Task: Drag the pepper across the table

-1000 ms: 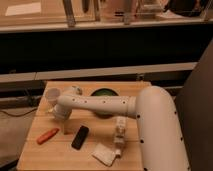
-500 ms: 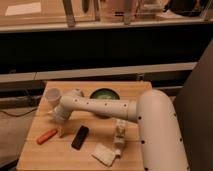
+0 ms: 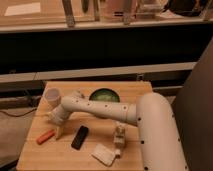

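- Reaching down toward the left side of the table point(image 3: 135, 90), the gripper point(image 3: 59, 131) has sunk lower over the last second and now hangs with its tip just beside the pepper point(image 3: 45, 136).
- The pepper itself has not budged: it lies flat near the left edge, roughly halfway down it, pointing slantwise toward the front left corner.
- Whether the tip already touches the pepper I cannot tell from here; it comes down on the pepper's right, between it and the black slab point(image 3: 80, 137).
- The gripper is spread wide, and it carries nothing visible.
- The rest looks the same as a moment ago: a pale cup point(image 3: 52, 95) near the back left corner, a green bowl point(image 3: 104, 95) by the back edge, a small bottle point(image 3: 119, 136) and a white sponge-like pad point(image 3: 104, 154) toward the front.
- My reading: the approach is nearly done and the drag has not begun, since the pepper has kept its place.
- With the tip on the pepper's right, a push leftward would run out of table quickly, so I'd expect the stroke to need another direction or a firmer hold first.
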Robot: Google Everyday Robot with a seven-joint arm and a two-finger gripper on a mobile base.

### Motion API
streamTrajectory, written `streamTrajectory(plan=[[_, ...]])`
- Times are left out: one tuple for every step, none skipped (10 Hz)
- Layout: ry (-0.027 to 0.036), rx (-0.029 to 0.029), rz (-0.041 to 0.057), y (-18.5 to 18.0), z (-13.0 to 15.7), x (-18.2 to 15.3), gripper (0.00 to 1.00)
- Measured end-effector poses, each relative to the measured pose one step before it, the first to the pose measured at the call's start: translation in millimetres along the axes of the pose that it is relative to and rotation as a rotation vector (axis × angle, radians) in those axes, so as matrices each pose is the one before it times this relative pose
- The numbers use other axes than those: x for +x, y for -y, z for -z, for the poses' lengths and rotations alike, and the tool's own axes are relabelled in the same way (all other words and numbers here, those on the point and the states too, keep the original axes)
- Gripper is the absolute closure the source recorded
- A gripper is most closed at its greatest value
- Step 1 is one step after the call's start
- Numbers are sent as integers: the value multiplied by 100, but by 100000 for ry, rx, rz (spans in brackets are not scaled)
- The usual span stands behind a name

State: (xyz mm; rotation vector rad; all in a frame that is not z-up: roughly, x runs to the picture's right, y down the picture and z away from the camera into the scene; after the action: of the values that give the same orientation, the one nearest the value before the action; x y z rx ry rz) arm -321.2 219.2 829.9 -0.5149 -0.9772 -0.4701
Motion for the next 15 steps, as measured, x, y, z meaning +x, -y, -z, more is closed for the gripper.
streamTrajectory(plan=[[-43,-244,278,-128,6,-58,38],[-127,-401,91,-104,47,21,48],[-25,-99,107,-51,58,-22,58],[-9,-17,78,-10,49,-16,70],[-14,-11,20,-21,15,13,80],[-541,370,429,184,10,167,89],[928,54,-167,-9,-91,-276,98],[3500,1381,-1487,-148,-56,-228,100],[3165,1128,-563,56,143,-113,100],[1265,1019,-397,-8,213,44,100],[37,189,103,9,-115,-220,100],[-155,284,-123,38,52,-31,100],[-758,590,-82,3,269,90,100],[-1071,258,426,51,224,-1,100],[-1905,-173,1131,29,177,-101,100]])
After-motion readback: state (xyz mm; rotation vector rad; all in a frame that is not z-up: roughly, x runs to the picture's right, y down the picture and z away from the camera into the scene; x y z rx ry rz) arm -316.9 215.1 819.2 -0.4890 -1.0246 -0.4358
